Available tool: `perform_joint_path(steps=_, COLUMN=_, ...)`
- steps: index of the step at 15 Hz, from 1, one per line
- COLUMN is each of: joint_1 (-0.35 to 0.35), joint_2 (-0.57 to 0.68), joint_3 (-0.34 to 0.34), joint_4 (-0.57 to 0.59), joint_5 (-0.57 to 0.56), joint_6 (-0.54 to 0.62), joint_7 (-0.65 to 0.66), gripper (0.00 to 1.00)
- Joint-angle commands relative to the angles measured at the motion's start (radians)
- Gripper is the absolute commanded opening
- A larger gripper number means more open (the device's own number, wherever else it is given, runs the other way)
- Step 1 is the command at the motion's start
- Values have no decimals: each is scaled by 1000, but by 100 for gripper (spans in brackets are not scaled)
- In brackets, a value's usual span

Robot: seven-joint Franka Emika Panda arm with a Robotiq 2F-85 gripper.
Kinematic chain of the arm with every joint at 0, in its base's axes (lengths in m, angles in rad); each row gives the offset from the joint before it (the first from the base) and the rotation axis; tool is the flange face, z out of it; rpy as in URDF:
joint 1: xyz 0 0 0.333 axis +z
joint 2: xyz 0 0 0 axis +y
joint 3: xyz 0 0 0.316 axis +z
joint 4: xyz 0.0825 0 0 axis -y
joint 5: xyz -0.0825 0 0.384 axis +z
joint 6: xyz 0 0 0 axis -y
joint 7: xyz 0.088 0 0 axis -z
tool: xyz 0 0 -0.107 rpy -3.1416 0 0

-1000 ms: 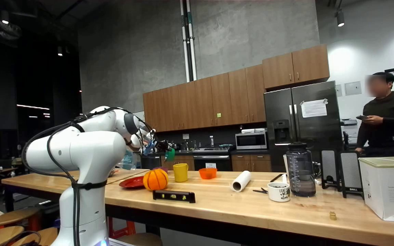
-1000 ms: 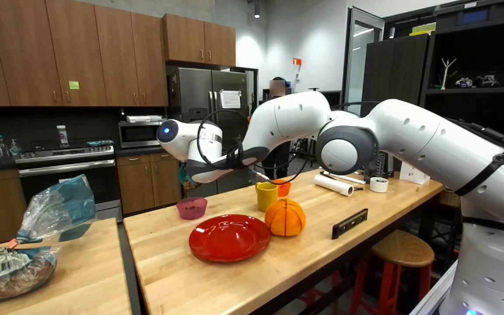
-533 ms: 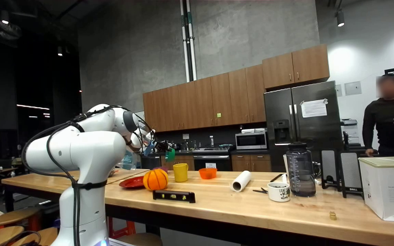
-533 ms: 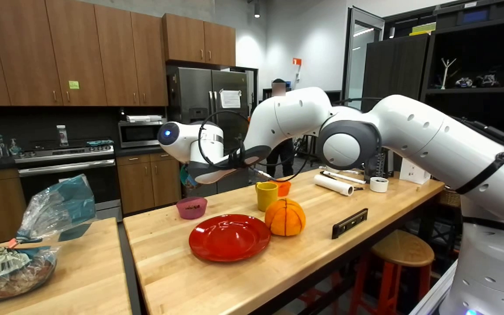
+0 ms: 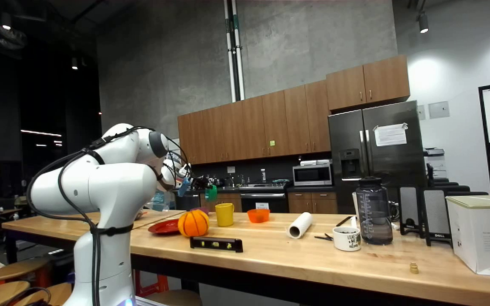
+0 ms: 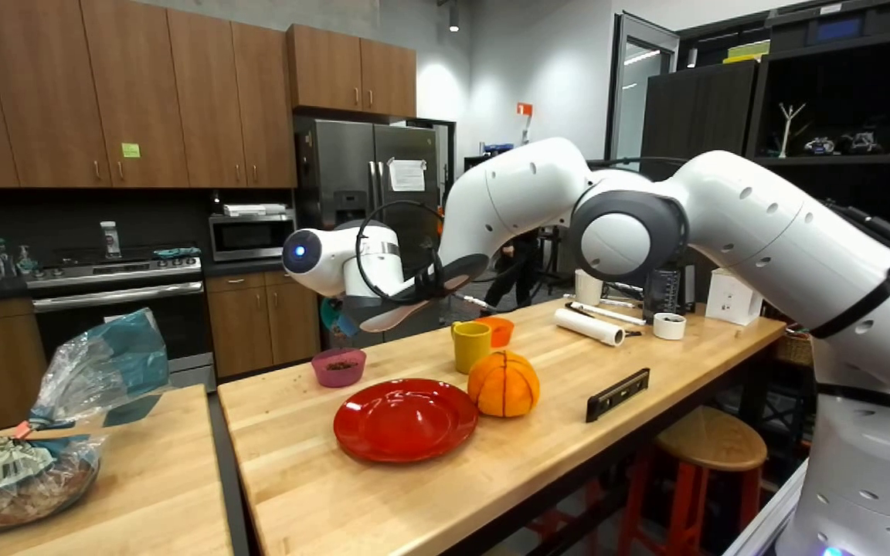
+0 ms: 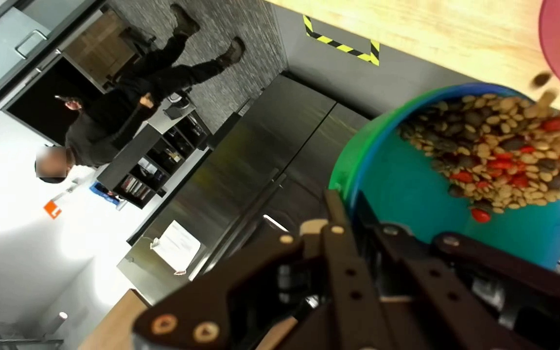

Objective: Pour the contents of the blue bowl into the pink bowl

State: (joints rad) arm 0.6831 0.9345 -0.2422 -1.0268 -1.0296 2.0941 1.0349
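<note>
On the wooden counter (image 6: 298, 494), near its far edge in an exterior view, we list 1 pink bowl (image 6: 339, 377), upright, with small pieces (image 6: 342, 365) inside. Higher up and apart from it, 1 gripper (image 7: 348, 197), jaws clamped on the rim of 1 blue bowl (image 7: 421, 192), greenish outside, tipped, part filled with mixed seeds (image 7: 508, 155). In the wrist view, the pink bowl lies beyond the blue bowl's far lip, on the side where the seeds are heaped, a few blurred past the rim; both are round, so no long axis to match. We judge the pour under way, more tilt that way wanted, and spill onto the counter the chief risk. Also present: 1 red plate (image 6: 402, 425) near the pink bowl, 1 yellow mug (image 6: 471, 349), 1 orange bowl (image 6: 501, 333) and 1 orange ball (image 6: 516, 384) beside the plate, touching or not we cannot tell. None, we judge, blocks the pour.
</note>
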Motion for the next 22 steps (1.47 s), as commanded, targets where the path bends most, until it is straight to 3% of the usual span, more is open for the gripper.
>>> perform_joint_path(steps=1, joint_1=38, joint_2=-112, joint_3=-24, joint_4=-173, joint_5=-64, joint_6=38, joint_7=71, gripper=2)
perform_joint_path(steps=9, joint_1=71, joint_2=-209, joint_3=-20, joint_4=-333, joint_5=-149, joint_6=47, joint_7=158, gripper=2)
perform_joint_path(steps=22, joint_1=132, joint_2=-262, joint_3=-19, joint_4=-420, joint_5=-259, joint_6=41, joint_7=261, gripper=2)
